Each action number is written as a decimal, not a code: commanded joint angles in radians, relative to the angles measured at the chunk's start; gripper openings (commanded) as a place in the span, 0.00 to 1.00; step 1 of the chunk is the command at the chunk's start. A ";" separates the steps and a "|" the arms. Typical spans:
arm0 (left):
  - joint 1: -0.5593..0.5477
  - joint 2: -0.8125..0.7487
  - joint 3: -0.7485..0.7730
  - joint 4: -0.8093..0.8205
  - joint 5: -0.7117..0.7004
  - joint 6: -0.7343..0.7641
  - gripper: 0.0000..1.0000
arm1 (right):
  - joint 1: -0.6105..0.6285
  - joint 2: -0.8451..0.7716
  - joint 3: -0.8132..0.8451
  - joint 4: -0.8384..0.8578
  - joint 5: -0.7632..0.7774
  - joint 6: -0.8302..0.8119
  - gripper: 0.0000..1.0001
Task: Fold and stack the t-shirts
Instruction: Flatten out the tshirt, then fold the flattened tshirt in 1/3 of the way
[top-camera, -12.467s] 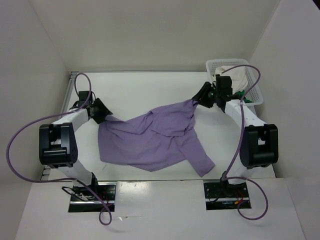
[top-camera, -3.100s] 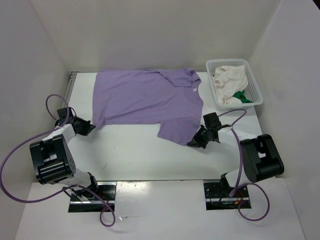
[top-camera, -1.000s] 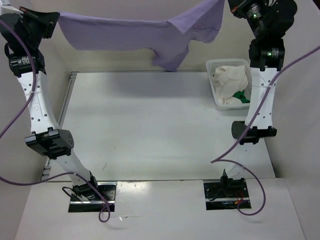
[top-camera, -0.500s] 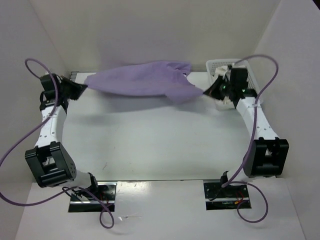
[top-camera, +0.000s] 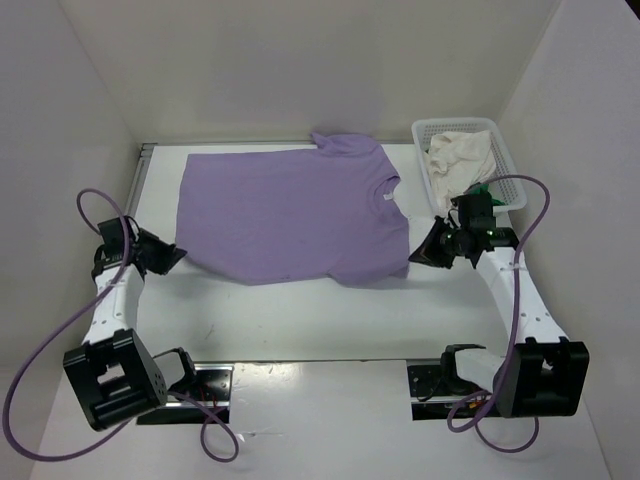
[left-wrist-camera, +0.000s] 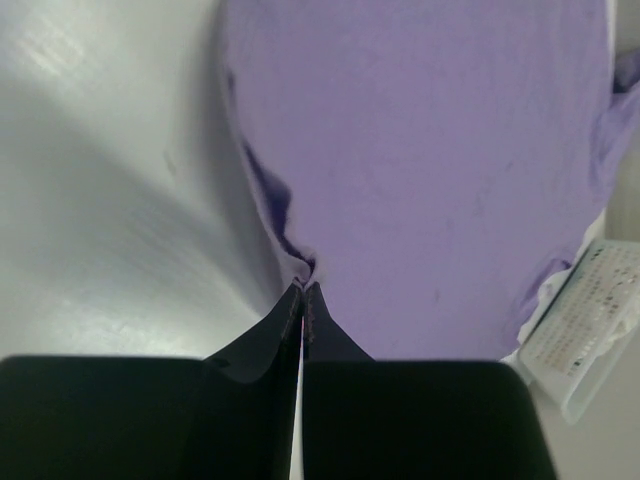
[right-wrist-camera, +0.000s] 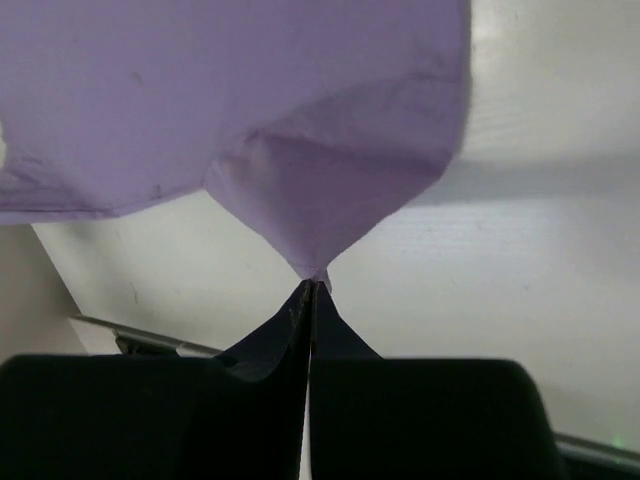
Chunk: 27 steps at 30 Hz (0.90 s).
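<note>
Lavender shirt (top-camera: 290, 215) beside the basket (top-camera: 452, 123) seems limp, light; our left end effector (top-camera: 172, 256) and right end effector (top-camera: 420, 254) sensibly pinch two corners.

Lavender t-shirt (top-camera: 290, 215): spread open, nearly flat on the table (top-camera: 300, 320)
Cream t-shirt (top-camera: 460, 160): crumpled in the basket (top-camera: 455, 124)
Green t-shirt (top-camera: 487, 190): mostly hidden beneath it

You have nothing to read here: no word, brand, number or sign shows legibly in any view. The only label-like thing is a small white tag (top-camera: 388, 198) at the neck of the lavender t-shirt (top-camera: 290, 215), seen from the top camera. It is too small for you to make out any print on it.
</note>
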 joint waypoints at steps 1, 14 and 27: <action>0.007 -0.069 -0.007 -0.113 -0.022 0.050 0.00 | 0.007 -0.036 -0.006 -0.179 0.033 -0.015 0.00; 0.027 0.070 0.088 -0.025 -0.035 0.013 0.00 | 0.007 0.192 0.139 0.072 0.053 0.019 0.00; 0.017 0.311 0.215 0.109 -0.024 -0.037 0.00 | 0.007 0.512 0.414 0.188 0.145 0.010 0.00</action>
